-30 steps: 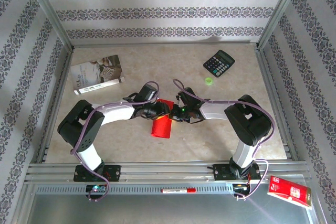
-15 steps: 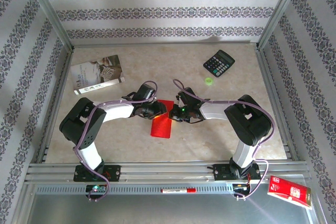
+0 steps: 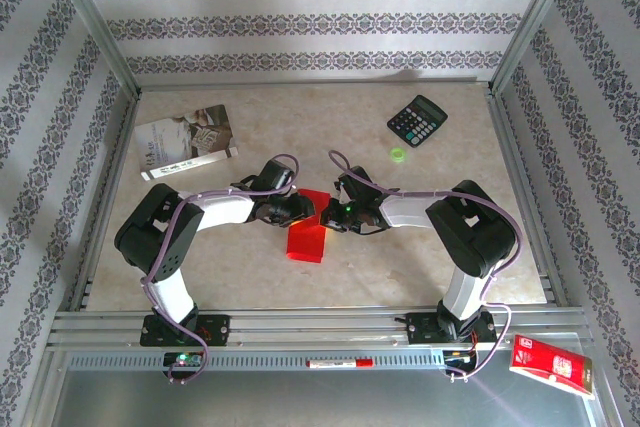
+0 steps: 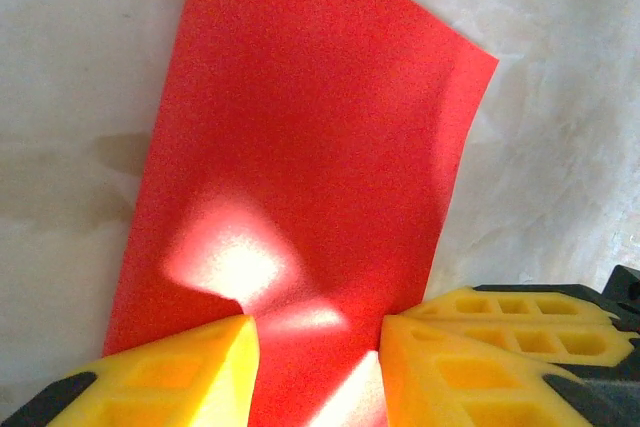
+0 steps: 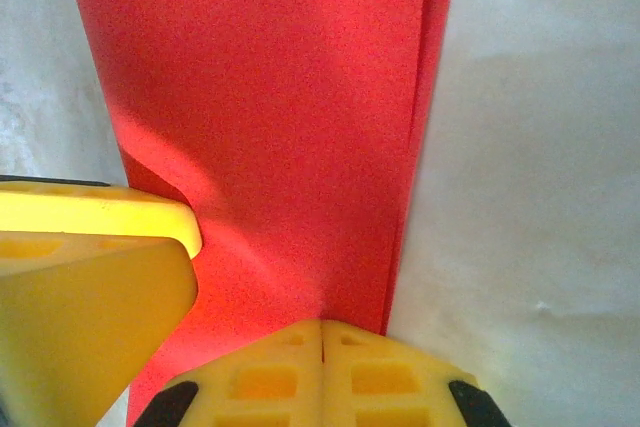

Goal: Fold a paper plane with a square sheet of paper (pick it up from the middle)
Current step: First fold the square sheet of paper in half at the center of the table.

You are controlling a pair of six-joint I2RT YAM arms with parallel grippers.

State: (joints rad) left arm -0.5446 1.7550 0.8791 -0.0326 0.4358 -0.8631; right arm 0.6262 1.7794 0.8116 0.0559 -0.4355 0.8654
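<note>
Mid-table, we hold both grippers nose to nose over the square sheet of paper [image 3: 305, 244], which lies as a doubled strip on the table, probably to press its crease. Our right gripper [image 5: 322, 329] is closed tight, its tips touching the paper. Our left gripper [image 4: 318, 339] stands part open astride the strip, gripping nothing.

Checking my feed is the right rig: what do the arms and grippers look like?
Both the left arm and right arm have white links between bulky black joints, with a purple cable looped along each. A green light glows near the right wrist. The fingers are bright yellow blocks with rectangular recesses, on black mounts.
</note>
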